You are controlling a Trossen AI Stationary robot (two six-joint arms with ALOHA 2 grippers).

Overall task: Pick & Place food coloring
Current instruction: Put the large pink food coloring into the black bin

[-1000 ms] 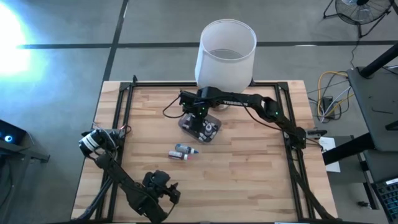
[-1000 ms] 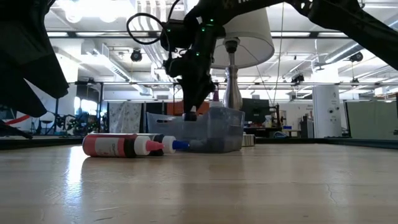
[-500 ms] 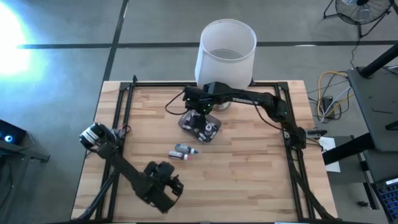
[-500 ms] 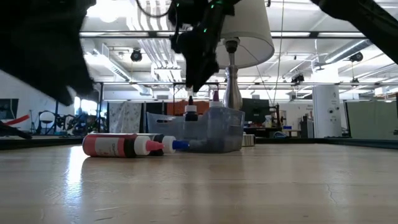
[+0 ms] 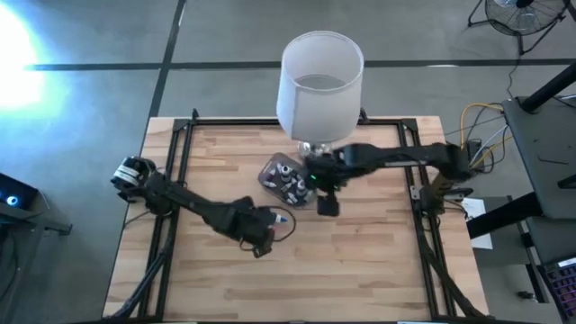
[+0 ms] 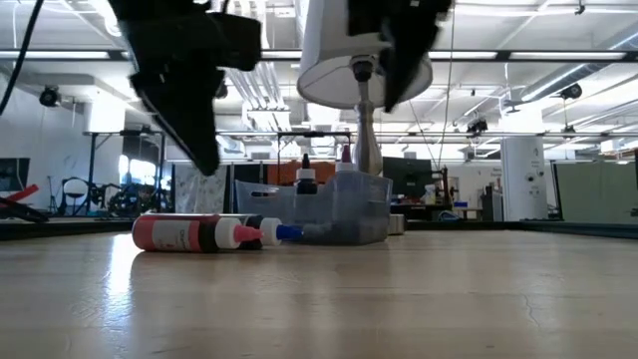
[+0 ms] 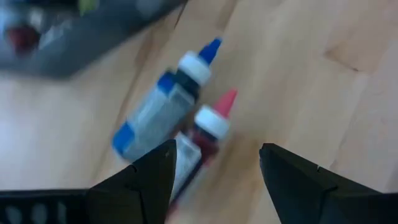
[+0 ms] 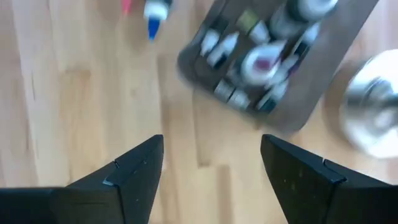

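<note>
Two small food coloring bottles lie on their sides side by side on the wood table, one blue-tipped [image 7: 168, 93] and one red-tipped [image 7: 208, 127]. In the low view they show as a red body [image 6: 184, 232] and a blue tip [image 6: 287, 232]. Several more bottles stand in a small translucent tub [image 5: 281, 175]. My left gripper [image 7: 214, 165] hangs open above the two loose bottles and mostly hides them in the high view [image 5: 265, 229]. My right gripper [image 5: 326, 200] is open, above the table just right of the tub [image 8: 273, 56], with nothing between its fingers [image 8: 211, 162].
A tall lamp with a white shade [image 5: 319, 81] stands right behind the tub; its metal foot [image 8: 373, 118] is beside the tub. A black frame [image 5: 180, 135] runs around the table's edges. Bare wood lies toward the near edge and the right.
My right gripper has let go of a bottle, left it standing in the tub, risen and drawn back toward the table's right. My left gripper has swung from the near-left corner toward the table's middle, rolling its wrist, and now hangs over the two loose bottles.
</note>
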